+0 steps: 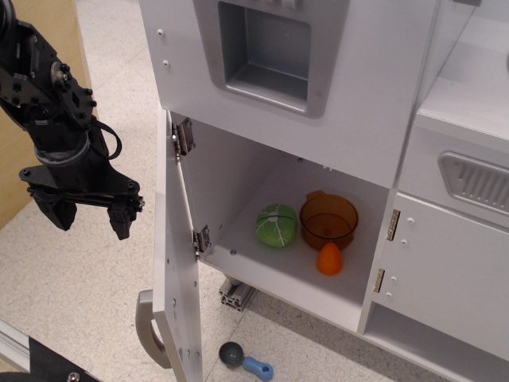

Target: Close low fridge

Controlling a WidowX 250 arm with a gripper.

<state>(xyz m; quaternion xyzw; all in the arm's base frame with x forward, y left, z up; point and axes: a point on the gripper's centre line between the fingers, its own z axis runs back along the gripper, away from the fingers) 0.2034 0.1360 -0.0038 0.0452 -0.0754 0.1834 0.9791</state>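
The low fridge (262, 191) is a white compartment, and its large flat door (176, 263) stands wide open, swung out to the left on two metal hinges (184, 135). The door's grey curved handle (149, 328) shows at its lower left edge. Inside lie a green ball (276, 225), an orange bowl (328, 220) and a small orange piece (329, 259). My black gripper (89, 219) hangs open and empty to the left of the door, apart from it, fingers pointing down.
Above the fridge is a white panel with a recessed grey dispenser (266, 52). At the right is a smaller white cabinet door (445, 270) under a ribbed grey vent (477, 181). A grey and blue toy spoon (242, 361) lies on the floor.
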